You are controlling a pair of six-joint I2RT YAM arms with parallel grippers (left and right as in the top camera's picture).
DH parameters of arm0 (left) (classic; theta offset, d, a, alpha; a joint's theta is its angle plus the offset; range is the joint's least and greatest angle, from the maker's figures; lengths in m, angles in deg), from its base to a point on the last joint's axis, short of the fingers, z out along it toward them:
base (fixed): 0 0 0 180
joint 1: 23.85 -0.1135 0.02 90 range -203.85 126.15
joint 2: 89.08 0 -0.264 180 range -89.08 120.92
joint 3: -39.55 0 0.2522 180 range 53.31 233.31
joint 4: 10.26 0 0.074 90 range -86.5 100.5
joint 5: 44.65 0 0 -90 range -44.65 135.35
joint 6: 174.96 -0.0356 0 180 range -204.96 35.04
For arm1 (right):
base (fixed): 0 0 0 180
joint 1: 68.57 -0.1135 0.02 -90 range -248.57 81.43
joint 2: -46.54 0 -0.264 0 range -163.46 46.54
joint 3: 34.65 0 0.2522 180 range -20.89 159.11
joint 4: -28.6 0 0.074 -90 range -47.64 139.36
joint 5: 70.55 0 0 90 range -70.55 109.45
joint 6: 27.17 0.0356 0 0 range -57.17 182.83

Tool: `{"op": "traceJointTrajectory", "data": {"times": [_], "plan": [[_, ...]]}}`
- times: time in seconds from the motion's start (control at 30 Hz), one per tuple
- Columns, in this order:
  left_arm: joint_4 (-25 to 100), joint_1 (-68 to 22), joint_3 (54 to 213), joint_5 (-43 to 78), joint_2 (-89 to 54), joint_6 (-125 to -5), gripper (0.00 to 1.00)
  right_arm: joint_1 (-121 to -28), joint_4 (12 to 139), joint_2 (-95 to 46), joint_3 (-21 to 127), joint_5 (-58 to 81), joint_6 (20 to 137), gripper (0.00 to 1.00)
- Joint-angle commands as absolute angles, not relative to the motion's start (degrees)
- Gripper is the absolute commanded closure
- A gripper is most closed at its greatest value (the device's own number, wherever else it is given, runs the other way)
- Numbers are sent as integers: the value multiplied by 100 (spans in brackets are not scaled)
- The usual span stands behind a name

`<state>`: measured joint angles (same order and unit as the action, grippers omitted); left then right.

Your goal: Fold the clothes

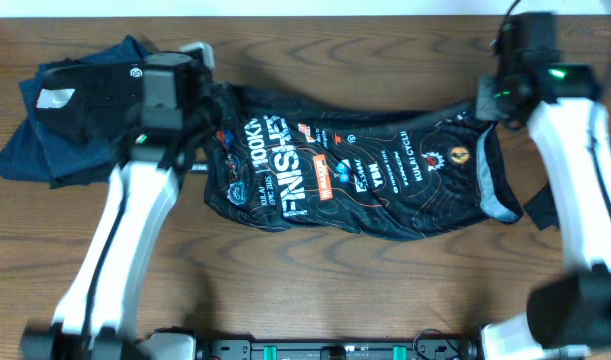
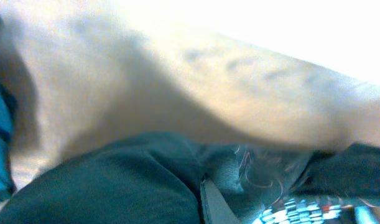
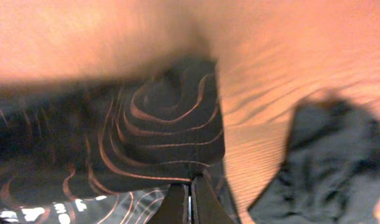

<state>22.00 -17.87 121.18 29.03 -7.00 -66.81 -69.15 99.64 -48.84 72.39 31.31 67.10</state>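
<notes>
The black contour-lined sports T-shirt (image 1: 355, 175) is being gripped at opposite ends, long axis stretching between the left fingers (image 2: 213, 202) and right fingers (image 3: 205, 202), both clamped on it.

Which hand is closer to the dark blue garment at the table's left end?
Left. The left hand is just beside the dark blue garment; the right hand is at the far end of the black T-shirt.

Left arm (image 1: 125, 225): white links, black joints.
Right arm (image 1: 575, 150): white links, black wrist, green light (image 1: 557, 72).
Right gripper (image 3: 191, 186): dark fingers.
</notes>
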Motion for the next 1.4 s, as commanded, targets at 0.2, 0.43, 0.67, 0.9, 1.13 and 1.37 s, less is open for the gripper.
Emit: {"op": "traceJointTrajectory", "data": {"times": [0.2,0.43,0.67,0.9,1.13,1.37], "plan": [[2316,-1842,12236,2890,-3259,-6716,94,-6583,10401,-2947,7892,3166,6854,99],[2559,-1842,12236,3069,-4986,-6740,94,-6132,10471,-1863,8349,3444,7114,99],[2661,-1842,12236,3303,-5582,-6764,94,-5874,10359,-1507,8808,3710,6979,99],[2823,-1842,12234,3299,-5233,-6782,94,-5872,10445,-1754,8823,3747,6964,99],[2849,-1842,12232,3155,-4258,-6782,94,-5874,10558,-2713,8819,3492,6935,99],[1525,-1842,12236,2208,-1939,-6780,94,-5879,10324,-4545,8819,2823,6548,99]]}}
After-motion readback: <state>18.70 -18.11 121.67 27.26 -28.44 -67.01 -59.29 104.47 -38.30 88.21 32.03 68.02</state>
